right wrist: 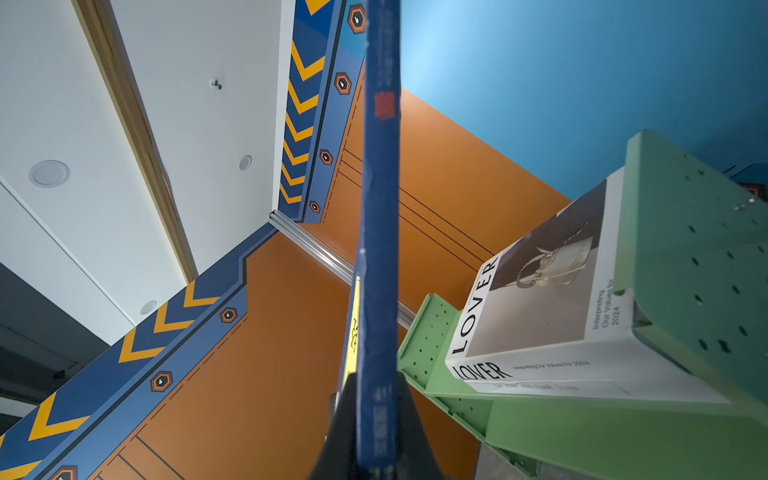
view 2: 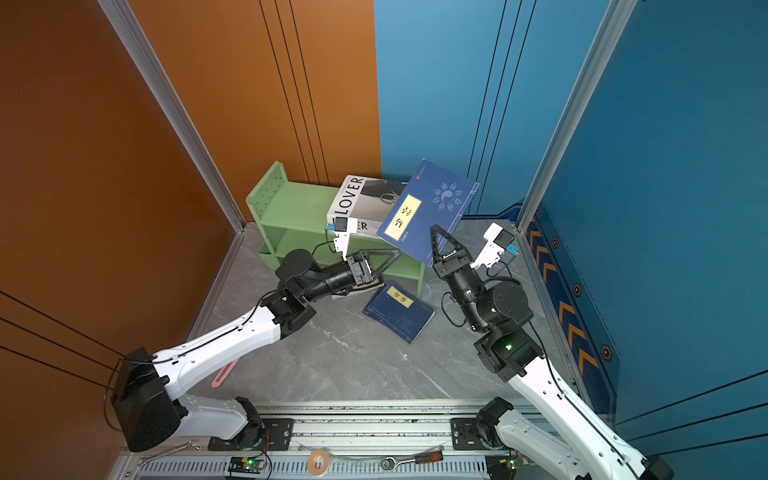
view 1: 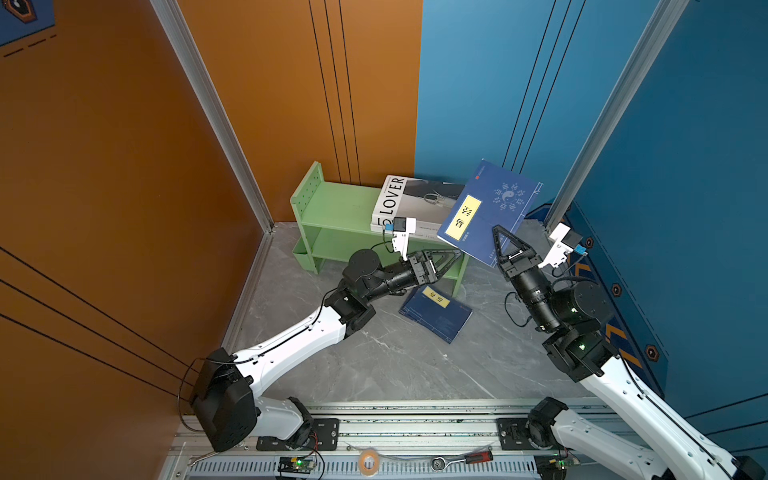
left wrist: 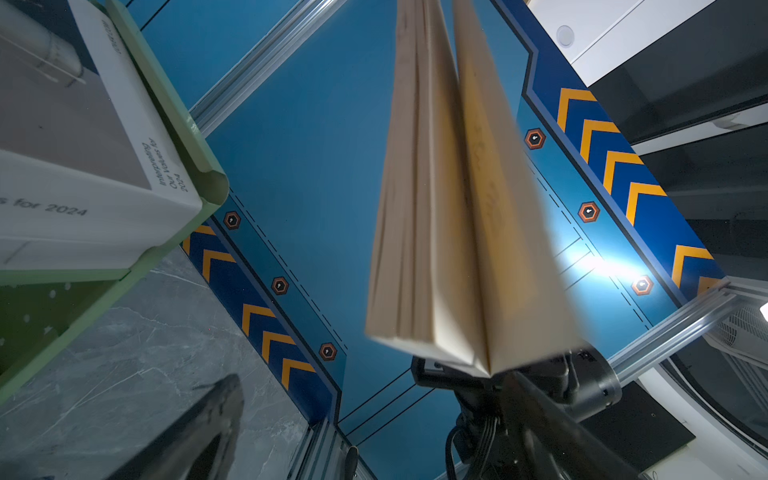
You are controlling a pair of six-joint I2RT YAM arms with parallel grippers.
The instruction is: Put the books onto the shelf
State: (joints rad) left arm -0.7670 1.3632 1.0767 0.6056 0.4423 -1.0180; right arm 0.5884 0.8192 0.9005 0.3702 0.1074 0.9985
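The shelf (view 1: 328, 208) (view 2: 291, 212) stands in the back corner of the grey worktop (view 1: 374, 365). On its top tier, at the right end against the peg-holed side panel, the white book (view 1: 409, 203) (view 2: 357, 199) (right wrist: 540, 316) lies flat with its cover up. Its lettered spine faces the front and runs along the shelf's length. The lower tier is mostly hidden behind the left arm. A small bin (view 1: 301, 251) hangs low on the shelf's left end; its inside cannot be made out.

The right gripper (view 1: 498, 232) (view 2: 436, 235) has its jaws clamped on the lower end of the long spine edge of the raised navy book (view 1: 494, 208) (view 2: 432, 203), which is clear of the worktop and just right of the shelf. The long axis of this book runs from the jaws up toward the blue back wall, leaning, with the yellow-labelled cover toward the top views. The spine (right wrist: 380, 249) faces the right wrist camera and the page edges (left wrist: 436, 249), slightly fanned, face the left one.

The left gripper (view 1: 451, 262) (view 2: 388, 259) has its jaws spread wide with nothing between them. It points rightward in front of the lower tier.

A second navy book (view 1: 440, 316) (view 2: 399, 313) lies flat on the worktop just before the shelf's right leg. Its label faces up and its long axis is askew to the shelf front.
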